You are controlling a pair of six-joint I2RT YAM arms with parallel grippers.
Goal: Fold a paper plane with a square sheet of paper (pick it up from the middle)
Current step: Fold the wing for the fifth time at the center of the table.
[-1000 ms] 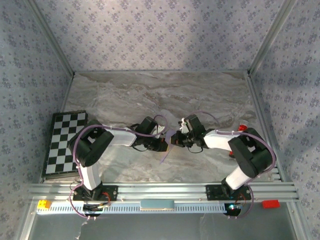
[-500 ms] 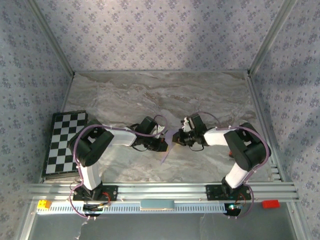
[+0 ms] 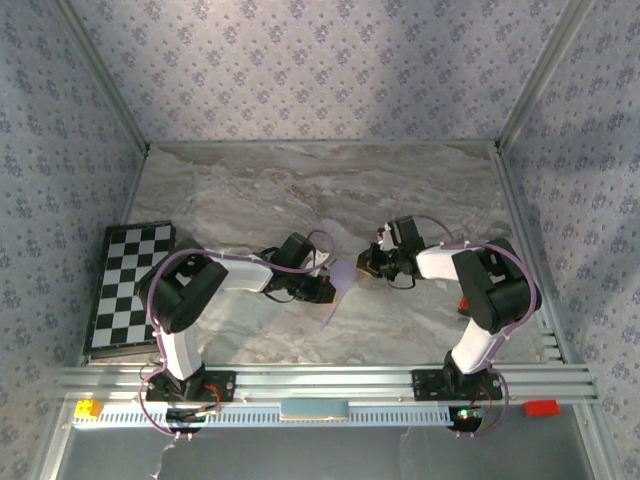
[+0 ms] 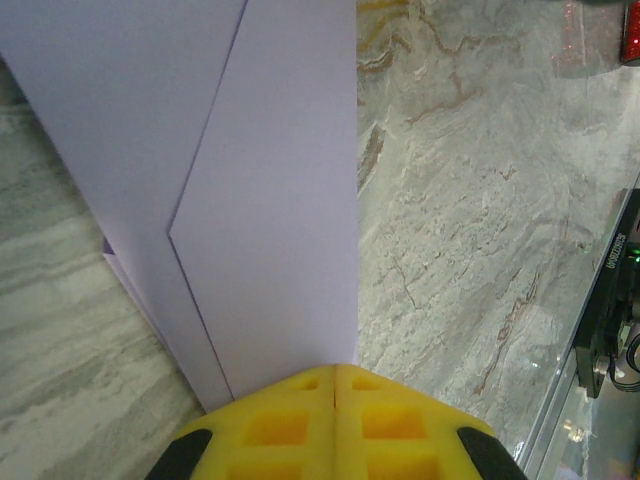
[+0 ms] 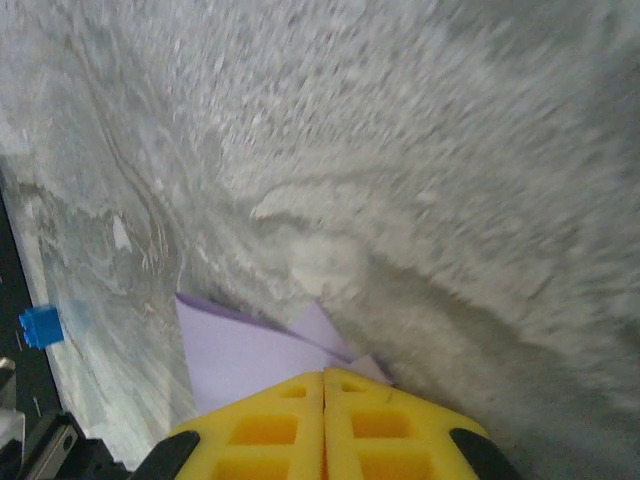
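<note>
Black-and-white arms [image 3: 245,272] (purple cables [image 3: 322,236])

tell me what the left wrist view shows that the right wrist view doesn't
Left wrist: long straight creases across the pale lilac folded paper sheet, a small red object, a black rail. Right wrist: a tiny blue cube. Both: that paper, the grey marbled tabletop, and shut yellow tips, left tool, right tool.

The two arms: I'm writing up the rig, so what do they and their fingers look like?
Both the left arm and right arm have bulky black joint housings, white links and thin purple cables looping outside. The left arm's fingers and the right arm's fingers are yellow blocks with square recesses, black-edged.
</note>
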